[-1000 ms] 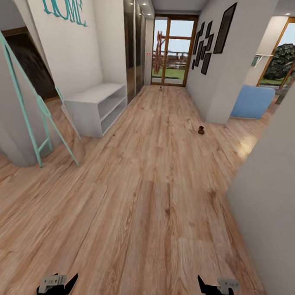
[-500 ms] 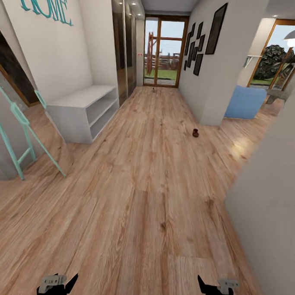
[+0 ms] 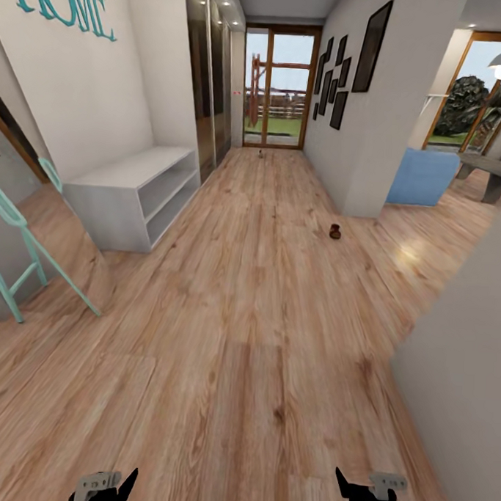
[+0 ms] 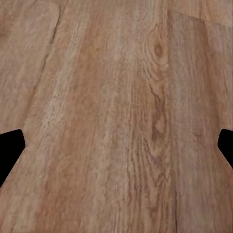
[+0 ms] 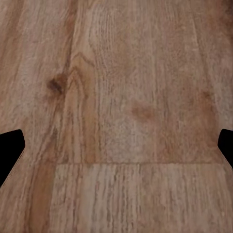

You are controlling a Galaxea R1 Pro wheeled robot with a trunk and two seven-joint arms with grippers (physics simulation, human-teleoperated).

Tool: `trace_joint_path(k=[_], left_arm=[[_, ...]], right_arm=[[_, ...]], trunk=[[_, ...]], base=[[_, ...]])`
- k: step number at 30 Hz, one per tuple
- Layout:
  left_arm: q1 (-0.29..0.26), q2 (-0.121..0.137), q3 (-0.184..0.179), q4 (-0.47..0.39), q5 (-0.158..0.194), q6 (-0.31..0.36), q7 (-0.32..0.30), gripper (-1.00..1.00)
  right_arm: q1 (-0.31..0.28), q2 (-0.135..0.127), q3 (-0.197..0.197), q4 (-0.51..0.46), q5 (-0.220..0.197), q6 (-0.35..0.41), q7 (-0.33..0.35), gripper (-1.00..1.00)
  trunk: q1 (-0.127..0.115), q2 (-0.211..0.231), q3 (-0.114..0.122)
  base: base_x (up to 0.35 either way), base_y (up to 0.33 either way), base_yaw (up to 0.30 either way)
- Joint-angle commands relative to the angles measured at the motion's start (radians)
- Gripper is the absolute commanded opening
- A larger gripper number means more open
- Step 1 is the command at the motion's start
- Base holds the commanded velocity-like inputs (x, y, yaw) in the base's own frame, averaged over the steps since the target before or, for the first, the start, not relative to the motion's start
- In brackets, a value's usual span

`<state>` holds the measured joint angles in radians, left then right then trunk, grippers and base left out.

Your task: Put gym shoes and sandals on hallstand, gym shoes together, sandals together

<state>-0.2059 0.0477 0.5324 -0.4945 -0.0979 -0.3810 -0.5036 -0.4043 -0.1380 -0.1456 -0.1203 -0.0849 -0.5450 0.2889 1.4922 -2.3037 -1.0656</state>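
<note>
The pale grey hallstand stands against the left wall, its bench top and two open shelves bare. A small dark brown thing, apparently a sandal, lies on the corridor floor near the right wall's corner, far ahead of me. Another tiny object lies by the glass door, too small to identify. The gym shoes are out of view. My left gripper and right gripper hang low at the view's bottom edge. Both wrist views look at floor planks, with the left gripper and right gripper open and empty.
A turquoise ladder-like frame leans at the left beside the hallstand. A grey wall closes in on my right. Mirrored wardrobe doors follow the hallstand. A blue seat sits in the room to the right.
The whole head view has shifted, so the camera has moved: the hallstand and ladder frame now sit further left and nearer. Both grippers keep their place in the picture, still open.
</note>
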Motion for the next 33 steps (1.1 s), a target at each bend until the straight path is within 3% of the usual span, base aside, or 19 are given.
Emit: trace_joint_path(k=[1, 7, 8, 13, 20, 33], left_arm=[[-0.001, -0.017, 0.006, 0.001, -0.011, -0.009, 0.077, 1.0], [-0.001, -0.051, -0.025, -0.003, -0.037, -0.023, 0.187, 1.0], [-0.001, -0.059, -0.056, 0.0, -0.071, -0.029, 0.251, 1.0], [-0.001, -0.067, -0.093, 0.001, -0.118, -0.033, 0.337, 1.0], [-0.001, -0.07, -0.114, 0.006, -0.142, -0.035, 0.369, 1.0], [-0.001, -0.07, -0.124, 0.007, -0.147, -0.037, 0.371, 1.0]], right_arm=[[-0.001, 0.0, -0.004, 0.002, -0.009, -0.001, 0.01, 1.0], [-0.001, 0.001, -0.003, 0.002, -0.009, -0.001, 0.01, 1.0], [-0.001, 0.001, -0.003, 0.002, -0.009, -0.001, 0.01, 1.0], [0.0, 0.001, -0.003, 0.002, -0.009, -0.001, 0.01, 1.0], [0.0, 0.001, -0.003, 0.002, -0.009, -0.001, 0.01, 1.0], [0.0, 0.001, -0.003, 0.001, -0.009, -0.002, 0.01, 1.0]], trunk=[[0.0, 0.0, -0.001], [0.0, 0.0, -0.001], [0.0, 0.0, -0.001], [0.0, 0.0, -0.001], [0.0, 0.0, -0.001], [0.0, 0.0, -0.001]], base=[[0.339, 0.0, 0.0], [0.339, 0.0, 0.0], [0.339, 0.0, 0.0], [0.339, 0.0, 0.0], [0.339, 0.0, 0.0], [0.339, 0.0, 0.0]])
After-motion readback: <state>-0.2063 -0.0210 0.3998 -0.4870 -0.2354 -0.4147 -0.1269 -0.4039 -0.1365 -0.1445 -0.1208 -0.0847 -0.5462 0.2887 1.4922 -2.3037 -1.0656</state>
